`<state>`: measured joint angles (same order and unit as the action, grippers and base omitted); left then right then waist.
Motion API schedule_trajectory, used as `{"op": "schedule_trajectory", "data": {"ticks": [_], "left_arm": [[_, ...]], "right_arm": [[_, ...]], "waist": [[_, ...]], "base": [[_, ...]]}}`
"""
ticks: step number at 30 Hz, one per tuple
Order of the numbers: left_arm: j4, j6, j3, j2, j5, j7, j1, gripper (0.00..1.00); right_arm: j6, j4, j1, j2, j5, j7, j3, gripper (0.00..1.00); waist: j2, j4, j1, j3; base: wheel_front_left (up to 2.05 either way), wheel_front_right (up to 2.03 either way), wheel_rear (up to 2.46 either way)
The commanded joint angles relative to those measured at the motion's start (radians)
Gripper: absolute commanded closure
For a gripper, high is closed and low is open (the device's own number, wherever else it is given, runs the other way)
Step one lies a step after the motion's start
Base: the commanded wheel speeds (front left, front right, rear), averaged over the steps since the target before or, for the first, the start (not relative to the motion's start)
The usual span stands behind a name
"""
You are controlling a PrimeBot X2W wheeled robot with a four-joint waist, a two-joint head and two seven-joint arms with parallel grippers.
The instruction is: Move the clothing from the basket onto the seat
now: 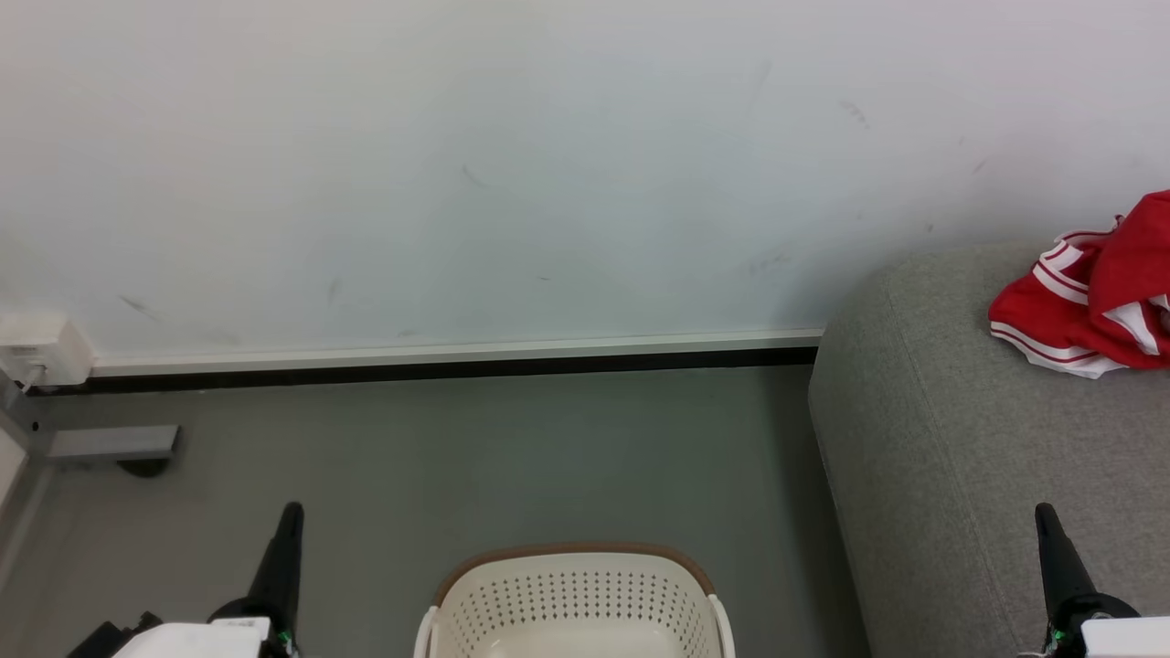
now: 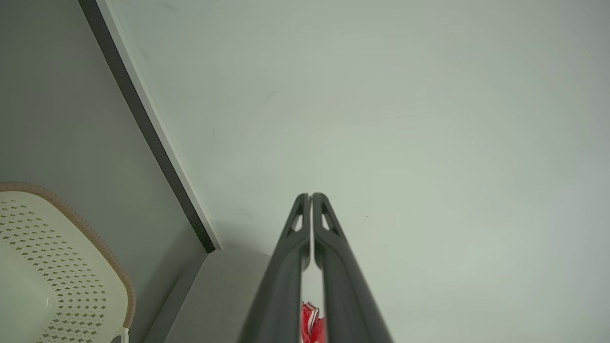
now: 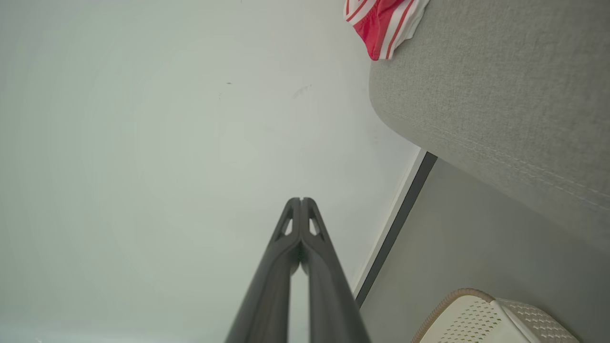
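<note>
Left gripper (image 1: 291, 516), lower left: fingers pressed together, empty. Basket (image 1: 576, 594), bottom centre: visible part holds nothing. Seat (image 1: 960, 457), right side. Clothing (image 1: 1088, 292) lies on it, upper right, above the right gripper (image 1: 1044, 516), which is likewise closed and empty. Right arm nearer.

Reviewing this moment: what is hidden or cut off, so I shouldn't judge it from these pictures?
- Head view: the basket is cut by the bottom edge; most of its inside is out of frame, so whether anything lies there is unknowable.
- Head view: the clothing on the seat runs off the right edge; one garment or two, unclear.
- Left wrist view: fingers of the left tool hide all but a red sliver of it.
</note>
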<state>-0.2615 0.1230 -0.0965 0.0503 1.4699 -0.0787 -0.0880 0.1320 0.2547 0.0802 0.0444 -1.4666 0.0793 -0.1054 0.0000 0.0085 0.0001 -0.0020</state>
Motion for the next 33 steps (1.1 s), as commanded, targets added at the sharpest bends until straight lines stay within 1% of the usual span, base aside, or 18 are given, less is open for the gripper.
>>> {"op": "schedule_trajectory", "data": {"ticks": [1,20,33], "left_arm": [[0.007,0.006,-0.008,0.003,0.03,-0.007,-0.014,1.0],[0.019,0.011,-0.021,0.001,0.151,-0.039,-0.026,1.0],[0.019,0.011,-0.02,0.001,0.149,-0.04,-0.025,1.0]], "right_arm": [[-0.002,-0.009,0.018,0.01,-0.027,0.006,-0.005,1.0],[-0.002,-0.013,0.036,0.01,-0.15,0.038,-0.012,1.0],[-0.002,-0.013,0.036,0.01,-0.147,0.038,-0.011,1.0]], "waist": [[0.0,-0.001,0.0,0.0],[0.0,-0.008,-0.0001,0.005],[0.0,-0.009,-0.0001,0.005]], "base": [[0.0,0.0,0.0],[0.0,0.0,0.0],[0.0,0.0,0.0]]}}
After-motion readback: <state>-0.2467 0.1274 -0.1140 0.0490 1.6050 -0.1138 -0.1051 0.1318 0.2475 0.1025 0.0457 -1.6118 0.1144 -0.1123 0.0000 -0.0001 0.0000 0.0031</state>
